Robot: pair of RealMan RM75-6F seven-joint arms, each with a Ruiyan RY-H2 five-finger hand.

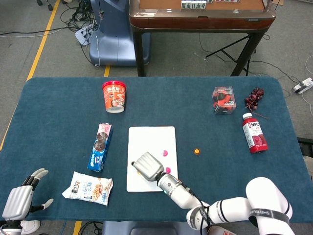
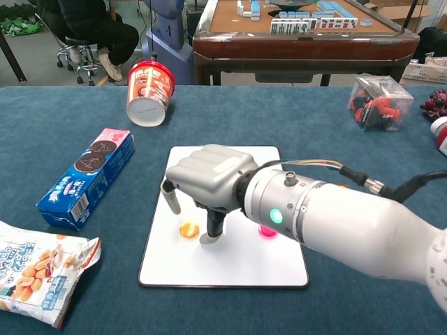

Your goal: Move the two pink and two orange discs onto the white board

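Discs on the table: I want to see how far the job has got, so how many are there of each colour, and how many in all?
Pink discs: 2, both on the white board
Orange discs: 2, one on the board, one off it on the blue table
Total: 4

Glossy white board on matt blue cloth.
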